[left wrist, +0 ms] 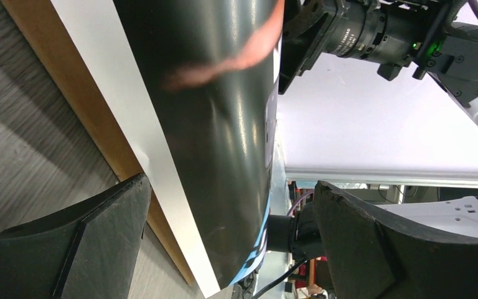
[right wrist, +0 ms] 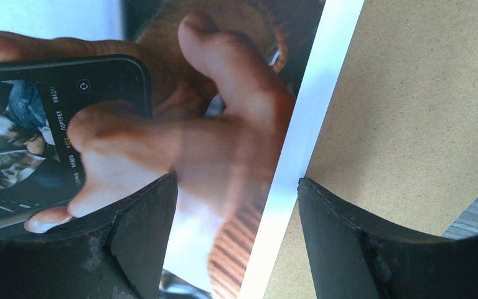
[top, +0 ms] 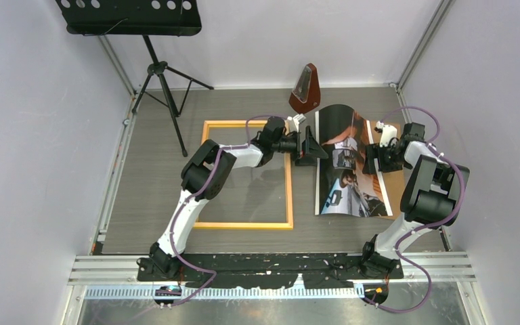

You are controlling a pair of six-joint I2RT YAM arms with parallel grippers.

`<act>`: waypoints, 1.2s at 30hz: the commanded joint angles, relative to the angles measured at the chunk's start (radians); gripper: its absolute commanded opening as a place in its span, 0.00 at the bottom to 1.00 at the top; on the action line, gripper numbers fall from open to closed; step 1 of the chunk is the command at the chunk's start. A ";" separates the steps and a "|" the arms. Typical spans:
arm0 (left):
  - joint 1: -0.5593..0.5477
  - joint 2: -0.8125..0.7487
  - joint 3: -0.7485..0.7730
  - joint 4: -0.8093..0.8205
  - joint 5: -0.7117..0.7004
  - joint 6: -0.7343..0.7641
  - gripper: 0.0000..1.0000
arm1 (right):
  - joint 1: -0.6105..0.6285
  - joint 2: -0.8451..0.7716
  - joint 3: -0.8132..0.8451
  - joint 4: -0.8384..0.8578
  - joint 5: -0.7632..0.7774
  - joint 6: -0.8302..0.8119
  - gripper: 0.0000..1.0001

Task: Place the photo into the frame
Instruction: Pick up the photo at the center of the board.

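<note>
Item: large glossy photo (top: 344, 172) with a white border, showing a hand and a phone. It lies bowed upward on a plain brown fibreboard sheet (top: 394, 186), right of centre on the grey wood-grain table (top: 149, 176).

Frame (top: 289, 196): thin yellow-orange wooden strips, flat on the table just left of the photo, nothing inside it.

Left gripper (top: 309, 145): jaws spread wide at the photo's left edge, not clamping it.

Right gripper (top: 371, 157): jaws apart, straddling the photo's right border; contact cannot be told.

Far edge: brown pyramid-shaped metronome (top: 305, 89).

1 photo (top: 342, 169), 1 frame (top: 244, 225), 1 brown backing bd (top: 393, 193), 1 metronome (top: 305, 89), 1 music stand (top: 132, 17), 2 arms (L (top: 196, 176), R (top: 433, 186)).
</note>
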 commanded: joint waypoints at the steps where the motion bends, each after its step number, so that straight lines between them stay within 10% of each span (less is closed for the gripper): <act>1: 0.002 -0.069 -0.018 0.102 0.032 -0.038 1.00 | 0.017 0.019 0.017 -0.039 -0.012 0.032 0.77; 36: -0.024 -0.047 -0.024 0.435 0.073 -0.301 0.97 | 0.038 0.018 0.009 -0.027 0.018 0.048 0.75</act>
